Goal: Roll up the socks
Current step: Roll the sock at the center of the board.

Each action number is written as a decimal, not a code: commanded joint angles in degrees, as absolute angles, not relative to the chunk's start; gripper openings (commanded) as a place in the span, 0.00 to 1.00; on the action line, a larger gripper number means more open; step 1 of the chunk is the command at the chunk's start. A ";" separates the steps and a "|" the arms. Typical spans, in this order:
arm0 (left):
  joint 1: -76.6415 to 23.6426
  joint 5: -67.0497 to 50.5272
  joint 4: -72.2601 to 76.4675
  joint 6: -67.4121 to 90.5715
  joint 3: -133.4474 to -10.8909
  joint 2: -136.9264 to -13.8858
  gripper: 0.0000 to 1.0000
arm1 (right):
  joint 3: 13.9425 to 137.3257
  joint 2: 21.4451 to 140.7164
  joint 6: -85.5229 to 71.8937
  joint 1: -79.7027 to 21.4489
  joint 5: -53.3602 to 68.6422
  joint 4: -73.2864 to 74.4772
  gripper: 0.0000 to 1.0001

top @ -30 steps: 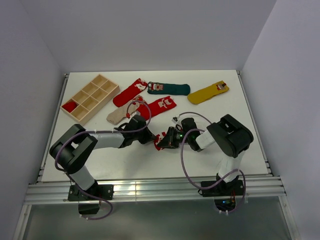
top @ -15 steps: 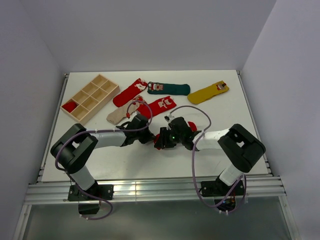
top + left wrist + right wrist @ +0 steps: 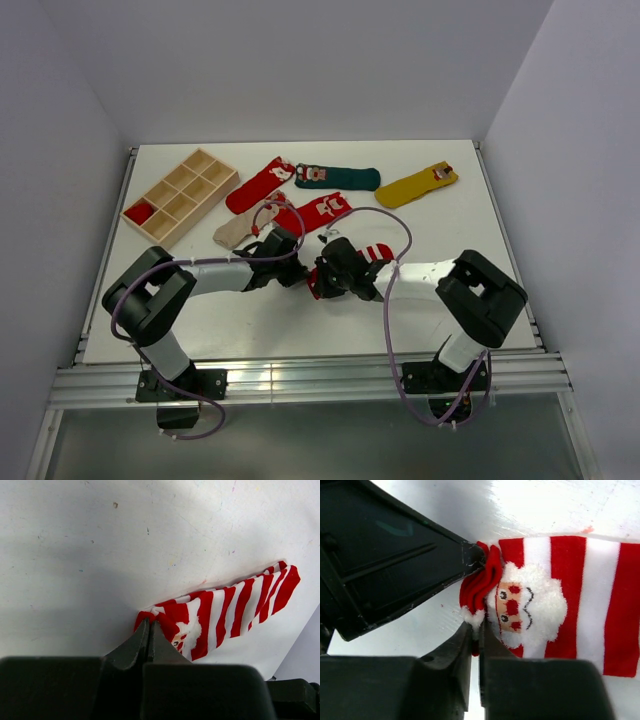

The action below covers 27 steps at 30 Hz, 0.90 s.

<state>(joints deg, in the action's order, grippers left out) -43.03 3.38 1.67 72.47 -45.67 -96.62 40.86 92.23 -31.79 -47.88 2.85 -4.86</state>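
A red-and-white striped sock (image 3: 375, 252) lies flat at the table's middle, between the two arms. My left gripper (image 3: 149, 625) is shut on the red cuff corner of this sock (image 3: 225, 612). My right gripper (image 3: 476, 632) is shut on the same cuff's edge, right beside the Santa face patch (image 3: 520, 607). The left gripper's finger (image 3: 420, 555) shows in the right wrist view, touching the cuff from the other side. From above, the left gripper (image 3: 303, 276) and right gripper (image 3: 322, 282) meet at the sock's near-left end.
Further back lie a red sock (image 3: 258, 185), a dark green sock (image 3: 338, 178), a mustard yellow sock (image 3: 417, 186), a beige sock (image 3: 235, 232) and another red sock (image 3: 318, 213). A wooden compartment tray (image 3: 180, 195) stands back left, with something red in one cell.
My right arm has turned its gripper in place at the sock's cuff. Its jaws opened briefly and shut again on the cuff. The left gripper has held still.
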 commanded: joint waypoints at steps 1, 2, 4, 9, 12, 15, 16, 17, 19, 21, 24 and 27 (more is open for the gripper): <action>-43.42 5.97 -4.48 72.86 -45.09 -97.74 0.00 | 40.43 93.43 -31.03 -47.64 -2.38 0.36 0.06; -43.42 5.98 -4.22 73.12 -44.83 -97.39 0.00 | 40.08 93.08 -30.94 -46.85 0.15 0.18 0.00; -43.42 6.33 -3.61 73.39 -44.04 -96.07 0.00 | 38.07 92.55 -31.64 -45.27 5.86 -3.92 0.00; -43.50 7.21 -1.58 73.65 -42.19 -91.94 0.06 | 32.35 92.99 -36.98 -38.24 25.88 -16.24 0.00; -43.51 7.65 -0.53 72.86 -40.87 -88.87 0.14 | 29.45 95.44 -41.90 -34.37 33.64 -26.08 0.00; -43.42 8.00 1.58 71.90 -38.94 -85.44 0.23 | 27.16 98.60 -48.04 -31.65 41.64 -36.54 0.00; -43.42 8.00 2.19 71.37 -37.63 -83.60 0.27 | 26.20 99.57 -49.82 -30.34 44.88 -42.31 0.00; -43.42 7.91 2.72 70.76 -36.92 -82.63 0.28 | 25.58 101.49 -51.66 -29.71 46.48 -45.50 0.00; -43.50 6.95 5.44 69.96 -34.21 -80.26 0.31 | 24.09 103.53 -57.64 -28.57 49.81 -54.69 0.00; -43.42 5.81 7.72 69.35 -31.75 -79.11 0.32 | 23.29 106.43 -63.16 -26.81 51.32 -60.44 0.00; -43.51 4.14 8.79 69.08 -30.59 -79.71 0.31 | 22.68 109.94 -68.35 -25.49 53.08 -68.10 0.00; -43.50 2.12 9.57 68.47 -30.85 -82.16 0.30 | 22.24 113.19 -73.27 -24.96 53.87 -74.69 0.00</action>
<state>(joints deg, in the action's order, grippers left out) -43.33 4.54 5.85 70.02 -30.81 -80.64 22.92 111.07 -64.49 -25.69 49.93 -60.77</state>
